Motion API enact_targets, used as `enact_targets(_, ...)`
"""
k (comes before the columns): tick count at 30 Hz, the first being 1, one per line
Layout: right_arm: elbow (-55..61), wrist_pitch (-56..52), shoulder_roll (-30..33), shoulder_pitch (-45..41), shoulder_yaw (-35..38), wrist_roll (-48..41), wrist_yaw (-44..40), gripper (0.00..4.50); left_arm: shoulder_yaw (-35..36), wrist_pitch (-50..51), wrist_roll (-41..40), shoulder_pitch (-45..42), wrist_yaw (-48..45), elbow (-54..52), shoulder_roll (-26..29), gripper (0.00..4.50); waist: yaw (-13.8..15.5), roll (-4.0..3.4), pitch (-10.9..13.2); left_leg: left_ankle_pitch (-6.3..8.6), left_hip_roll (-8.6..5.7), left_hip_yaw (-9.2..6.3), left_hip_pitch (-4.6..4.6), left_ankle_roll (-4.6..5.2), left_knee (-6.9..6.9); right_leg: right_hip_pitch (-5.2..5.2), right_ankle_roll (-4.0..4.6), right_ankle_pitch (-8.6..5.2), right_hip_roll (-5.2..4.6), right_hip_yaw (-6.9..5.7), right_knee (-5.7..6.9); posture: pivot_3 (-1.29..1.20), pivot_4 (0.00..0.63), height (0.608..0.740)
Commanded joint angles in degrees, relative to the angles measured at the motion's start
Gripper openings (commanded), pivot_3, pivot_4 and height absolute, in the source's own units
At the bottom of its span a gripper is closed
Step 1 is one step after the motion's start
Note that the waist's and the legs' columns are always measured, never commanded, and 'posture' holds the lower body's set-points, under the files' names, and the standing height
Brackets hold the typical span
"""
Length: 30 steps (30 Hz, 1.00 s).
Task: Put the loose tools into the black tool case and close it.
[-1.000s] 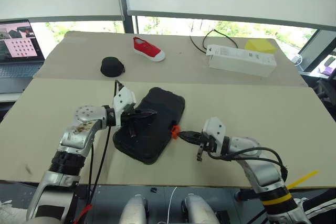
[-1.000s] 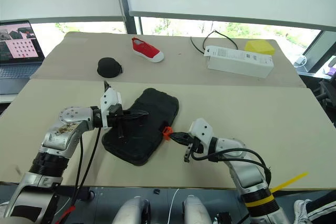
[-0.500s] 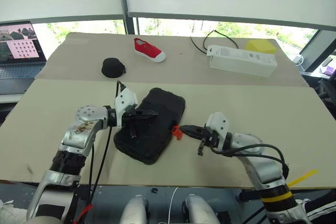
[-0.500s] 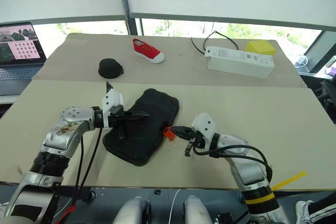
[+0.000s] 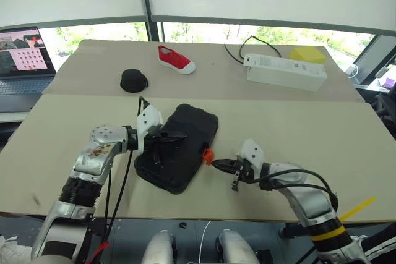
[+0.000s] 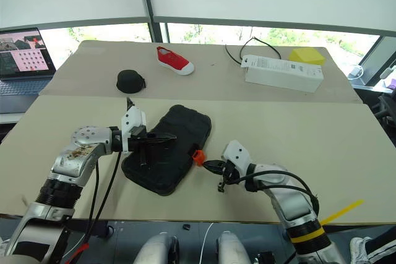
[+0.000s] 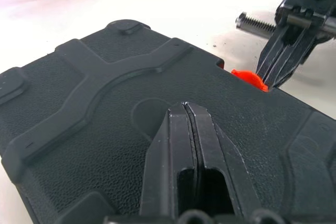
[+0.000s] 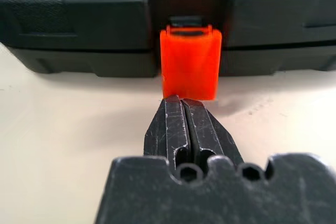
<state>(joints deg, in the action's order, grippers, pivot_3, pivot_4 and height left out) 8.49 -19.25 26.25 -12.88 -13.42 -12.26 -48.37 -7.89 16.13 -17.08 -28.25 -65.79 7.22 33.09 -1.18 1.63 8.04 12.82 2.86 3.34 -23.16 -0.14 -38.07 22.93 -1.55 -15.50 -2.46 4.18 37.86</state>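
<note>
Both end effectors sit low over the tabletop (image 5: 346,134) in our head views. Our left end effector (image 5: 179,134) has its fingers pressed together, holding nothing, tips resting over the lid of the black tool case (image 5: 185,146), which lies closed near the middle of the tabletop with its long axis running from about 1 o'clock to 7 o'clock. Our right end effector (image 5: 218,163) is likewise pressed together and empty, its tip at the case's 3 o'clock side, just beside the orange latch (image 5: 208,154), which sticks out from the case's edge. Farther back we see a small round black pouch (image 5: 132,80) at 11 o'clock of the case, a red shoe (image 5: 174,59) at 12 o'clock, and a long white box (image 5: 284,71) with a black cable (image 5: 238,51) at 2 o'clock. A yellow object (image 5: 307,54) lies behind the box, and a laptop (image 5: 25,60) stands at the far left.

From our left wrist, the left end effector (image 7: 186,109) shows its two fingers shut against each other on the textured lid of the case (image 7: 94,77). Beyond it the latch (image 7: 251,78) peeks over the far edge, with the right end effector (image 7: 275,72) right at it.

From our right wrist, the right end effector (image 8: 181,102) is closed tight, tips just below the latch (image 8: 190,61), which hangs in a recess in the side of the case (image 8: 68,19).
</note>
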Motion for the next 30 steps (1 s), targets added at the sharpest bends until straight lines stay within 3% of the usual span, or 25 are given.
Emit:
enact_targets(1, -0.3, 2.4, -1.8, -1.1, 0.7, -0.8, 0.3, 0.00, -2.4, 1.7, 1.8, 2.4, -0.4, 2.6, 0.0, 0.05, 0.0, 0.00, 0.0, 0.00, 0.00, 0.00, 0.00, 0.00, 0.00, 0.00, 0.00, 0.00, 0.00, 0.00, 0.00, 0.00, 0.150, 0.740)
enact_targets(16, 0.2, 6.5, -7.1, -0.7, 5.4, -7.2, -1.3, 0.00, -2.0, 2.4, 1.6, 2.6, 0.2, 2.3, -0.1, 0.05, -0.1, -0.04, 0.0, 0.00, 0.01, -0.02, 0.03, 0.00, 0.00, -0.01, 0.00, 0.00, 0.01, -0.01, 0.04, 0.00, 0.150, 0.740)
enact_targets(21, -0.1, 6.2, -6.3, -0.5, 5.2, -6.4, -1.5, 0.00, -2.1, 2.9, 1.6, 3.1, 0.0, 1.7, 0.4, 0.05, 0.0, -0.05, 0.0, 0.00, 0.01, -0.02, 0.02, 0.00, 0.00, -0.02, 0.00, 0.00, 0.01, 0.00, 0.01, 0.00, 0.150, 0.740)
enact_targets(24, 0.4, 0.5, -4.4, -0.8, 6.1, -6.2, 0.6, 0.00, -2.2, 3.2, 1.5, 3.4, 0.0, 1.2, 0.4, 0.05, 0.0, -0.06, 0.0, 0.00, 0.01, -0.01, 0.01, 0.00, 0.00, -0.01, 0.00, 0.00, 0.00, 0.00, 0.01, 0.00, 0.150, 0.740)
enact_targets(27, 3.4, -6.5, -0.4, -0.2, 5.5, -7.8, -0.7, 0.68, -2.1, 3.5, 1.5, 3.7, 0.0, 0.9, 0.5, 0.00, 0.0, -0.08, 0.0, 0.00, 0.01, 0.00, 0.01, 0.00, 0.00, -0.01, 0.01, 0.00, -0.01, 0.00, 0.01, 0.00, 0.150, 0.740)
enact_targets(30, 4.8, -8.2, 1.3, -0.2, 4.1, -5.8, 0.8, 1.72, -1.9, 3.7, 1.5, 3.9, 0.0, 0.7, 0.6, 0.00, 0.0, -0.10, -0.1, 0.00, 0.01, 0.00, 0.01, 0.00, 0.00, 0.00, 0.01, 0.00, 0.00, 0.00, 0.00, 0.00, 0.150, 0.740)
